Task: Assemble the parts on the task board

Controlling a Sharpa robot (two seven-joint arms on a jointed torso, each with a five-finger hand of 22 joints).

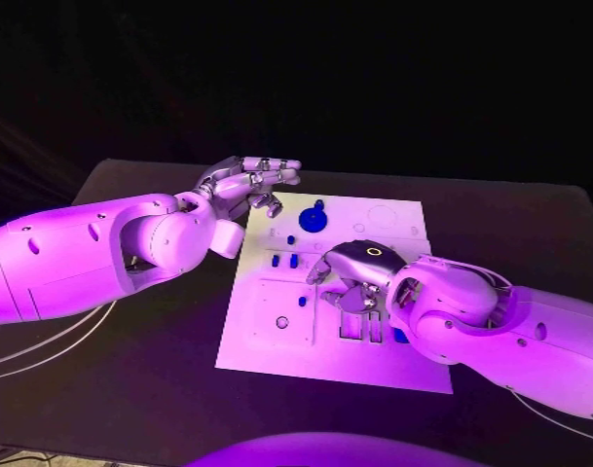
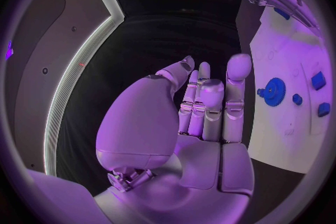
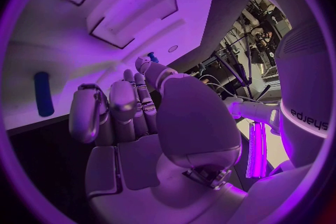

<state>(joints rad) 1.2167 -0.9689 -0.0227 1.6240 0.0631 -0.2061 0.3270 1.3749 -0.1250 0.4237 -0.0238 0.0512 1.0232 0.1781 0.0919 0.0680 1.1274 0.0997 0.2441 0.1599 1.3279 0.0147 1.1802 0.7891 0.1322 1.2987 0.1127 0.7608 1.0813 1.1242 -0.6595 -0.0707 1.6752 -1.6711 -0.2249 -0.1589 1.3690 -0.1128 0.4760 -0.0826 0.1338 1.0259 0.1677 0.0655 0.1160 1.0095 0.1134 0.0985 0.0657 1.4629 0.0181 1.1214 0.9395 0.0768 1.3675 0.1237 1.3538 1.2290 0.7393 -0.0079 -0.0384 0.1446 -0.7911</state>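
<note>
The right hand [image 1: 356,277] hovers low over the middle of the white task board [image 1: 271,345], fingers curled downward. The right wrist view shows a small blue part [image 3: 153,57] on the board beyond its fingertips [image 3: 145,63], not pinched; the hand is part open and empty. Just beyond this hand lie small blue pieces [image 1: 283,261], and farther on a blue gear [image 1: 312,218]. Farthest, the left hand [image 1: 250,185] hangs above the board's far left corner, holding nothing, fingers straight and close together, the gear just beside it
</note>
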